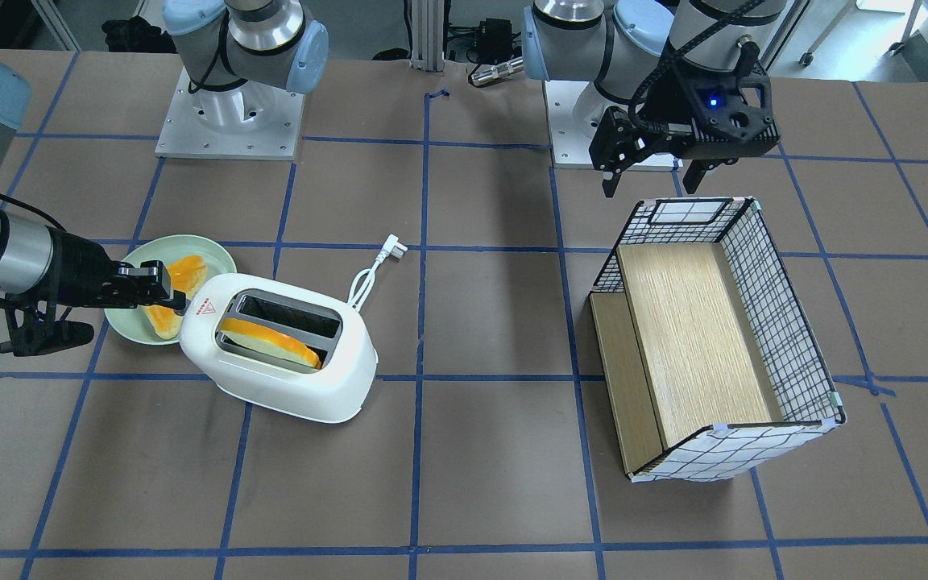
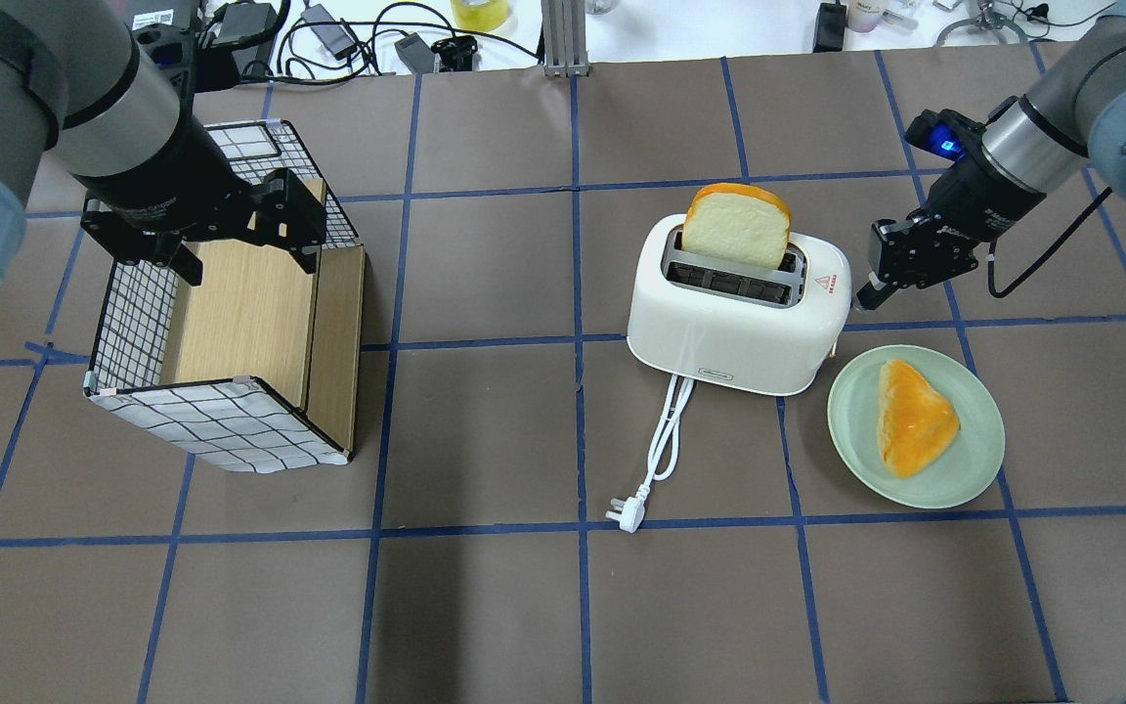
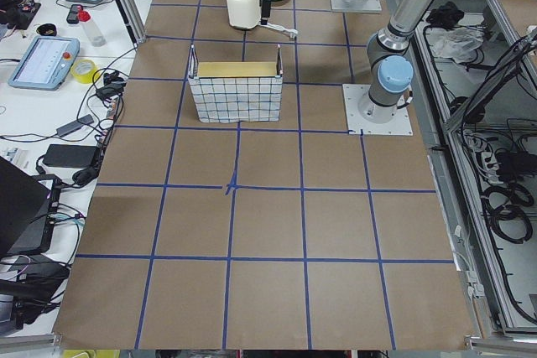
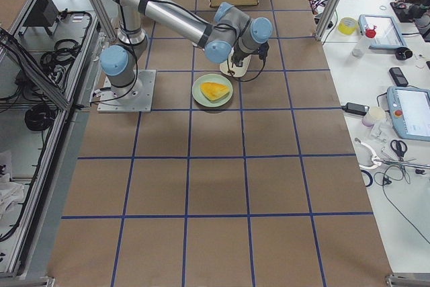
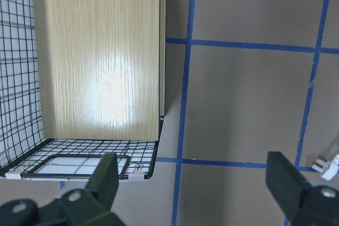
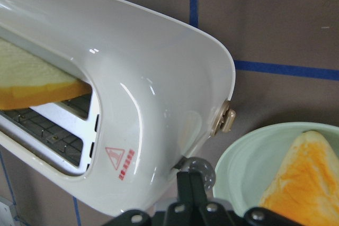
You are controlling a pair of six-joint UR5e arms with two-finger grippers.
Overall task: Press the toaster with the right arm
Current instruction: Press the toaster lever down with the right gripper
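The white two-slot toaster point(image 2: 734, 313) stands mid-table with a slice of bread point(image 2: 737, 225) upright in its far slot. It also shows in the front view point(image 1: 287, 354) and the right wrist view point(image 6: 132, 78), with its red triangle sticker point(image 6: 116, 156) and small knob point(image 6: 226, 120). My right gripper point(image 2: 861, 296) is shut, its tip at the toaster's end face beside the sticker. In the right wrist view the closed fingertips point(image 6: 189, 181) touch a small lever point(image 6: 205, 172) low on that end. My left gripper point(image 2: 245, 259) is open and empty above the wire basket.
A pale green plate point(image 2: 954, 469) with a toast piece point(image 2: 915, 416) lies just beside the toaster, under my right wrist. The toaster's white cord point(image 2: 666, 430) and plug point(image 2: 625, 513) trail toward the robot. A wire basket with wooden shelves point(image 2: 221, 420) stands at the left.
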